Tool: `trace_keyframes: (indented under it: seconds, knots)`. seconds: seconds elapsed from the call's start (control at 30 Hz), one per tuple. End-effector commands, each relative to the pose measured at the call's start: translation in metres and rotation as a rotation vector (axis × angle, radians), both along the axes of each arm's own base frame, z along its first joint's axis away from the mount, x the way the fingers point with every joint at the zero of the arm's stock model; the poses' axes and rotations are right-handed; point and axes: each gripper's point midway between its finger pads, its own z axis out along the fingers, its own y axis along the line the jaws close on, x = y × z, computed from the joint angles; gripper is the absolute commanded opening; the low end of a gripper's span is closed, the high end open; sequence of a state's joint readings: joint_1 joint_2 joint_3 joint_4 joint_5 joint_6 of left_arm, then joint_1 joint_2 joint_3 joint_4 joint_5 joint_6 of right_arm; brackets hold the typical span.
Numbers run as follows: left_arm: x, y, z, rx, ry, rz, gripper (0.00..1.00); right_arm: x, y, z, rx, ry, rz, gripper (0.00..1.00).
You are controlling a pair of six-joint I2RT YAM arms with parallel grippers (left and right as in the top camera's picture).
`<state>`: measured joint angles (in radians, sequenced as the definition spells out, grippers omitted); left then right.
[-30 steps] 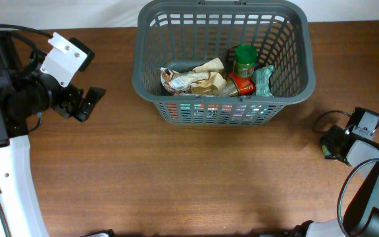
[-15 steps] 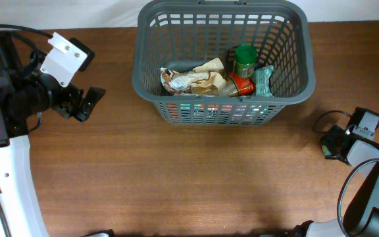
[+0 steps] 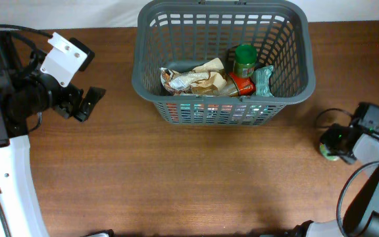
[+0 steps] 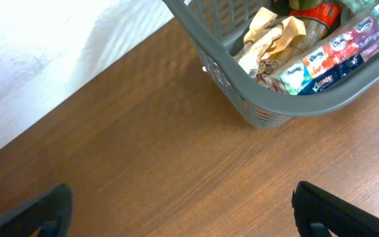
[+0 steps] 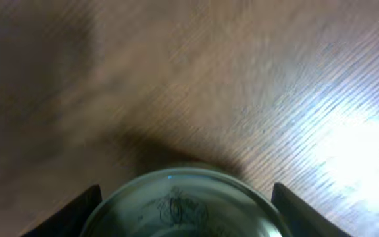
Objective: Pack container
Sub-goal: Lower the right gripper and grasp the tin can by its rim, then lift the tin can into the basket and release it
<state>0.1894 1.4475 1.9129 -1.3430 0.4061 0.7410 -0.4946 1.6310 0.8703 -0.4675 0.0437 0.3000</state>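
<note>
Left end effector (image 4: 179, 205): fully open, empty, above desk (image 4: 163, 158) near shopping basket (image 3: 139, 66). Right end effector (image 5: 185, 197): fingers flank tin can (image 5: 183, 216); grip cannot be told.

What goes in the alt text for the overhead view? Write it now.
A dark grey basket sits at the far side of a wooden table, holding crumpled packets and a green-lidded jar. The left gripper hangs open at the left; the right gripper straddles a small tin can at the right edge.
</note>
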Motion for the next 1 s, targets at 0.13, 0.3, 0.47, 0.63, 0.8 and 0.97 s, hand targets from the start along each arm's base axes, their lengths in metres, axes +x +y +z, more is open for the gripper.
trace_keyframes:
  seconds: [0.13, 0.3, 0.47, 0.63, 0.8, 0.97]
  knots:
    - [0.000, 0.002, -0.002, 0.012, 0.003, -0.003, 0.99, 0.072, -0.008, 0.151, -0.097, -0.281, 0.065, 0.52]
    - [0.000, 0.002, -0.002, 0.012, 0.003, -0.003, 0.99, 0.106, 0.026, 0.267, -0.158, -0.452, 0.173, 0.52]
    - [0.000, 0.002, -0.002, 0.012, 0.002, -0.003, 0.99, 0.129, 0.095, 0.373, -0.205, -0.684, 0.334, 0.52]
    - [0.000, 0.002, -0.002, 0.012, 0.003, -0.003, 0.99, 0.141, 0.170, 0.409, -0.213, -0.796, 0.474, 0.52]
    - [0.000, 0.002, -0.002, 0.012, 0.002, -0.003, 0.99, 0.170, 0.223, 0.363, -0.192, -0.699, 0.569, 0.52]
    - [0.000, 0.002, -0.002, 0.012, 0.003, -0.003, 0.99, 0.205, 0.250, 0.287, -0.141, -0.547, 0.610, 0.52]
